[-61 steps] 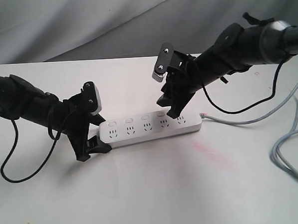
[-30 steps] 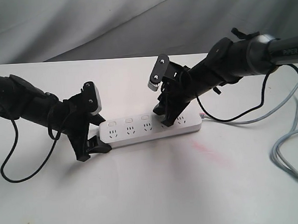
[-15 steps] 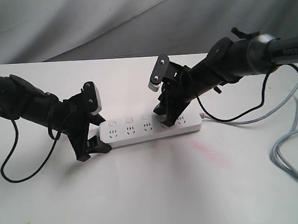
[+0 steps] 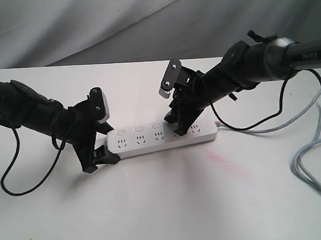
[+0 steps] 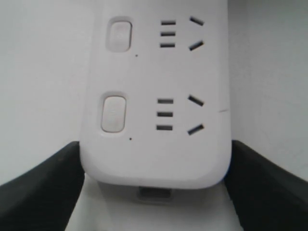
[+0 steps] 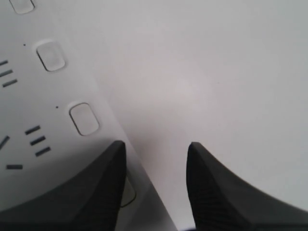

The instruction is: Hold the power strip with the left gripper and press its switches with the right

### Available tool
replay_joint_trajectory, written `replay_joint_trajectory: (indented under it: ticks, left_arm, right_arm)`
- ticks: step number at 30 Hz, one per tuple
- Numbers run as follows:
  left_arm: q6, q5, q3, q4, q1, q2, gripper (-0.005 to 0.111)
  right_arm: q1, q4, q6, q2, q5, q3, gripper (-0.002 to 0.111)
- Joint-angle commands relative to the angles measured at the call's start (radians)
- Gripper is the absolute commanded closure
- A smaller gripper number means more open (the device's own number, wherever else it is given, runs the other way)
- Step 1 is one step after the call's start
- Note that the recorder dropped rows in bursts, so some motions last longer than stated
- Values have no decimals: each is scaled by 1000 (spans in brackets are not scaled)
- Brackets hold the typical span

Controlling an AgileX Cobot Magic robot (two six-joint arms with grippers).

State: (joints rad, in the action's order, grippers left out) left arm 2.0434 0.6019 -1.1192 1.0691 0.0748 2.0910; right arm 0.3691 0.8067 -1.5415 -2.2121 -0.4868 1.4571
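We find the power strip (image 4: 161, 136) lying flat on the white table (image 4: 154, 206), set lengthwise across the middle of the exterior view, with its grey cord (image 4: 258, 128) trailing off from one end. The left gripper (image 4: 107, 145) is clamped on the opposite, rounded end. In the left wrist view its two black fingers (image 5: 38, 192) bear against both long edges of the strip, so we judge the holding part of the task to be in place. The right gripper (image 4: 178, 129) stands tilted over the row of switches (image 4: 138, 129), its jaws parted with nothing between them. In the right wrist view one finger (image 6: 86, 192) overlaps the fourth switch counted from the held end, while the other hangs over bare table just beside the strip. We cannot tell whether that finger is actually depressing the rocker. Three switches towards the held end lie uncovered, and the one nearest the cord is hidden behind the gripper. No indicator shows which rockers are set. We judge pressing to be under way, the completed count undetermined, and the three exposed switches probably outstanding.
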Motion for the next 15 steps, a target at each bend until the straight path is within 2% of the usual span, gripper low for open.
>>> replay_joint_trajectory:
  ticks: [1, 15]
  left_arm:
    - [0, -2, -4, -9, 6, 2, 41]
    - [0, -2, -4, -9, 6, 2, 41]
  right_arm:
    - [-20, -107, -5, -39, -21, -18, 69]
    - [-30, -123, -5, -56, -47, -18, 69]
